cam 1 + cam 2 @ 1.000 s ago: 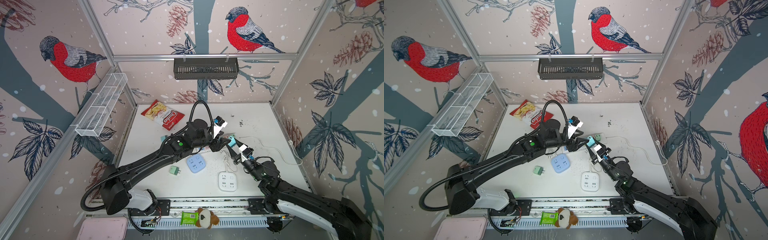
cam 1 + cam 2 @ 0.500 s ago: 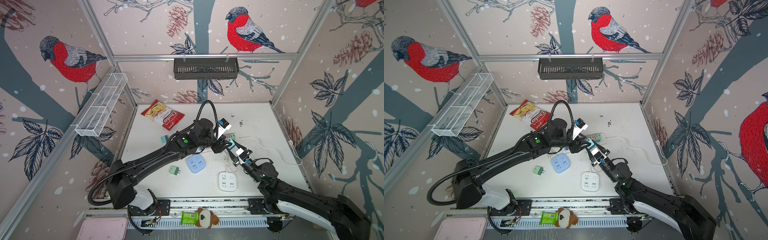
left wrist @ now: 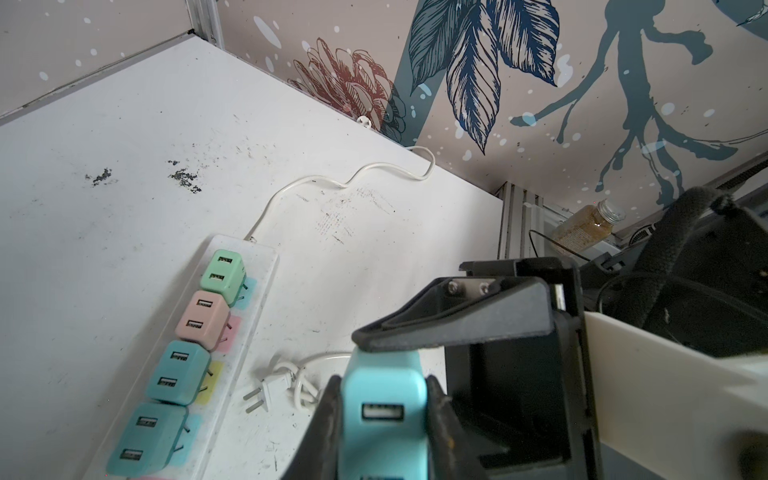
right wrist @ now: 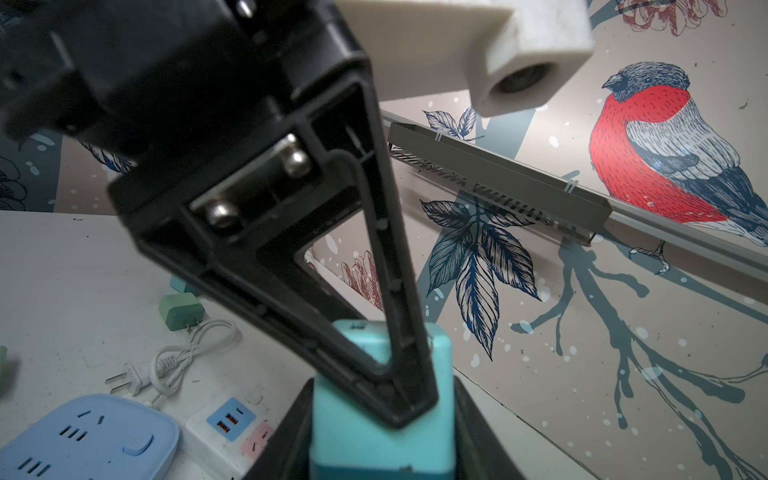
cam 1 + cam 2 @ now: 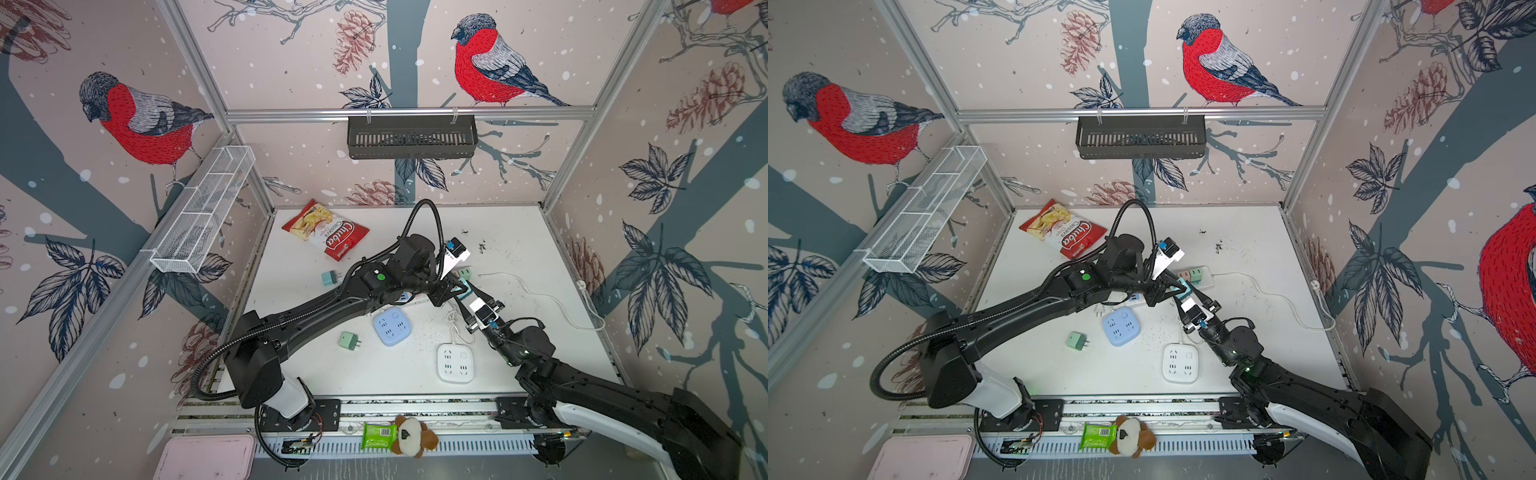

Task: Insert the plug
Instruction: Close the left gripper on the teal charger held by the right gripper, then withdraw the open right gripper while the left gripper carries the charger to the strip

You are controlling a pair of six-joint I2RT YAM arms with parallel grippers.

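A teal plug (image 5: 464, 289) (image 5: 1185, 288) hangs above the table's middle, and both grippers grip it. In the left wrist view my left gripper (image 3: 384, 399) is shut on the plug (image 3: 384, 419), whose USB port faces the camera. A right finger (image 3: 457, 324) lies across its far end. In the right wrist view my right gripper (image 4: 380, 415) is shut on the same plug (image 4: 345, 440), with a left finger (image 4: 374, 332) crossing over it. The white power strip (image 3: 266, 266) (image 5: 1204, 281) lies just behind and carries several coloured plugs.
A blue square socket (image 5: 390, 326) and a white square socket (image 5: 455, 361) lie near the front. Loose plugs lie at the left: a green plug (image 5: 349, 341) and a teal-grey plug (image 5: 329, 277). A coiled white cord (image 3: 286, 378) lies beside the strip. A chips bag (image 5: 326, 232) is at the back left.
My left gripper moved right to meet the right gripper and shut on the plug that the right gripper holds. The right gripper moved slightly down with the plug.
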